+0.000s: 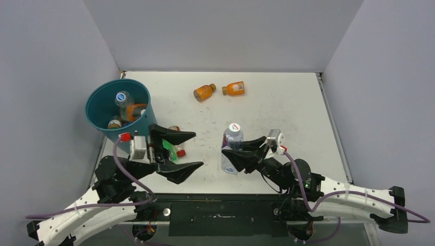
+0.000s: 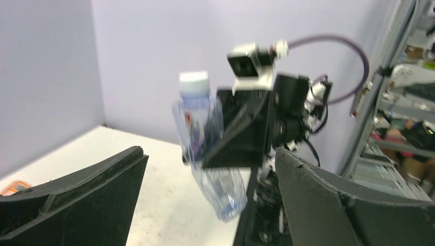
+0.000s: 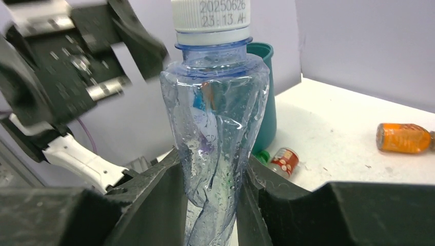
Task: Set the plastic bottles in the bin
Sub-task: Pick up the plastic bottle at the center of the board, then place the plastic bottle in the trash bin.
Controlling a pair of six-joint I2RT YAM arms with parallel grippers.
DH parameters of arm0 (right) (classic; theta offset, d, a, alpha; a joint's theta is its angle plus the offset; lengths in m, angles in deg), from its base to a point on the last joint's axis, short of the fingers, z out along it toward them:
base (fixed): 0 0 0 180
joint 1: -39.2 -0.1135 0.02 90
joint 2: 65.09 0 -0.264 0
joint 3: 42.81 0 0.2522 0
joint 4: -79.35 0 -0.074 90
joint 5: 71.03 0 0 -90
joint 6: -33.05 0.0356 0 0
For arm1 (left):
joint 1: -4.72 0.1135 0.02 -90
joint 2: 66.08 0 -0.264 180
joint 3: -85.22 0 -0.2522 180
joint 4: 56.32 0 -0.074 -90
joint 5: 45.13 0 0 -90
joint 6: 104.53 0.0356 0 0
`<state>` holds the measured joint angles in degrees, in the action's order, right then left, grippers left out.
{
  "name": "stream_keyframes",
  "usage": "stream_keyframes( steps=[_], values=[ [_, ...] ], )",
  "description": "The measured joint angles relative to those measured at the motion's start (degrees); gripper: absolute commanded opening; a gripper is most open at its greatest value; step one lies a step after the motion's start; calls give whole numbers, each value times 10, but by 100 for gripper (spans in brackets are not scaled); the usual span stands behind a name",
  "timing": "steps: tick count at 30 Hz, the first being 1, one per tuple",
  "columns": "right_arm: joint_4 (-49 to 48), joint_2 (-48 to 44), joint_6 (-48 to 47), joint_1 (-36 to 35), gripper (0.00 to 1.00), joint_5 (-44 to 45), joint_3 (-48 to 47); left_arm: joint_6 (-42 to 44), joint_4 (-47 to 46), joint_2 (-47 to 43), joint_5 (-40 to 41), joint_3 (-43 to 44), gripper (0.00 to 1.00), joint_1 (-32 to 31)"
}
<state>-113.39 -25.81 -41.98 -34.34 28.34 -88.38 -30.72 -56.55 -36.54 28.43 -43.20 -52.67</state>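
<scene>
**Teal bin holding several bottles, clear bottle gripped on the right**

White bench point(image 1: 287, 102) carried everything we saw except the gripped bottle. The bin point(image 1: 100, 105) stood at its far left corner. Inside it lay a clear bottle with a blue cap point(image 1: 123, 98), an orange one point(image 1: 134, 110) and at least one more that we could not make out.

Just beside the bin's near side, the left fingers point(image 1: 179, 154) were spread wide and held nothing. A green bottle point(image 1: 171, 149) and a small red-labelled bottle point(image 3: 283, 161) lay on the bench below them.

Near the middle of the bench's front edge, the right fingers point(image 3: 213, 205) were closed narrow on a crumpled clear bottle point(image 3: 215, 128). They pinched its middle, with its white cap up. Its base hung clear of the bench.

Well apart from both, two orange bottles point(image 1: 204, 92) point(image 1: 234, 88) lay on their sides near the far edge.
</scene>
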Motion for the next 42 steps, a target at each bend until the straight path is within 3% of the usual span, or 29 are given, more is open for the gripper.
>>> stream_keyframes(
  steps=[4, 9, 15, 20, 23, 24, 25, 29, 30, 31, 36, 42],
  values=[
    [28, 13, -9, 0, 16, 3, 0, 19, 14, -3, 57, 63, 96, 0],
    [47, 52, -13, 0, 15, -2, 0, 17, 85, 115, 76, 200, 99, 0],
    [49, 66, -19, 0, 14, -9, -1, -3, 184, 216, 72, 244, 79, 1],
    [48, 66, -23, 0, 14, -9, -4, -19, 245, 243, 57, 244, 50, 3],
    [48, 66, -24, 0, 14, -13, -5, -27, 248, 239, 53, 244, 23, 8],
    [50, 67, -24, 0, 14, -13, -5, -28, 246, 237, 49, 244, 8, 10],
    [50, 68, -24, 0, 18, -14, -5, -27, 247, 236, 50, 244, 0, 10],
    [52, 68, -20, 0, 86, -13, -6, -26, 246, 235, 52, 244, 0, 10],
    [53, 68, -17, 0, 95, -13, -7, -27, 246, 233, 54, 243, 0, 10],
    [56, 68, -20, 0, 90, -13, -9, -26, 246, 229, 60, 242, 0, 11],
    [73, 63, -5, 0, 90, -13, -17, 17, 269, 184, 143, 243, 0, 11],
    [118, 26, 7, 0, 90, -3, -27, 154, 322, 114, 367, 297, 0, 11]
  ],
)
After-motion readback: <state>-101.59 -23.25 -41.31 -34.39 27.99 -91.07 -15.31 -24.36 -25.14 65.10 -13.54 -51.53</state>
